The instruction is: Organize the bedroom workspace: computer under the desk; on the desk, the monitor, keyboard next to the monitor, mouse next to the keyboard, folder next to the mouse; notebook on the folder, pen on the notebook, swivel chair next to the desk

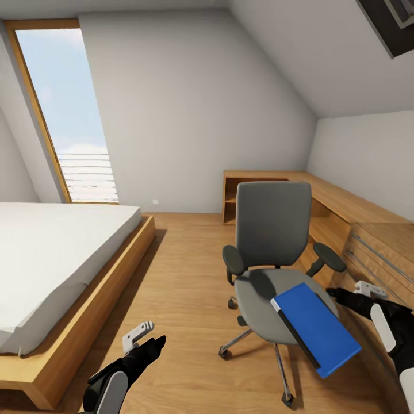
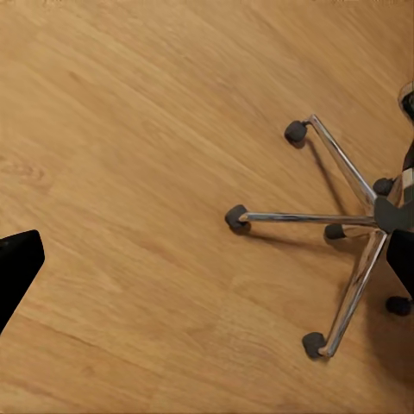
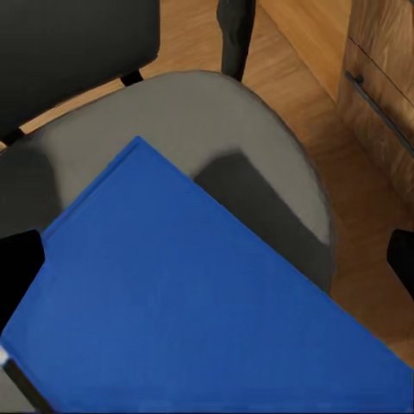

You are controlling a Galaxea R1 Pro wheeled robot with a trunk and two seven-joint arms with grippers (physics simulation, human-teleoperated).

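Right gripper hangs just beside the swivel chair, at the seat's side toward the low oak drawer unit; fingers spread apart, grasping nothing, blue cover below them in the right wrist view. Folder lies flat on the seat, long axis diagonal from seat centre out toward the robot, black spine on its left edge, near corner overhanging the seat's front rim. Left gripper hovers high over bare plank floor between bed and chair base, fingers parted, empty.
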